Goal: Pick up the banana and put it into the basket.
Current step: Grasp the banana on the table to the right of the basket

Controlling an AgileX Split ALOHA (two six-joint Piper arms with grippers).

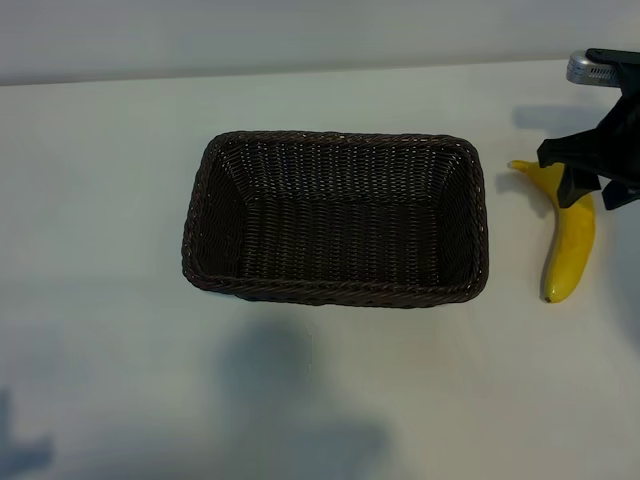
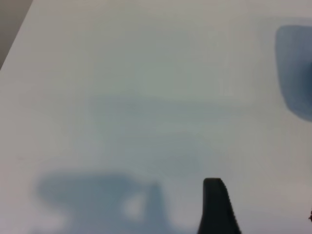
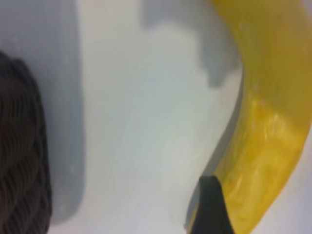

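Banana (image 1: 570, 250) lies on the table (image 1: 100, 200) just right of the empty basket (image 1: 335, 290); my right claw (image 1: 585, 185) hangs above its upper half, jaws parted, holding nothing. Closing off-centre could roll the curved fruit away. My left claw (image 2: 217, 204) sits idle.

Looking like a lab test bench: plain white table (image 1: 120, 380), blank pale wall (image 1: 300, 35) running across frame top.

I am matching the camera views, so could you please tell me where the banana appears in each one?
Exterior view: banana on the table, right of the basket, under the right gripper.
Left wrist view: not in it.
Right wrist view: fills the frame's right side.
Shared landmark: the basket.
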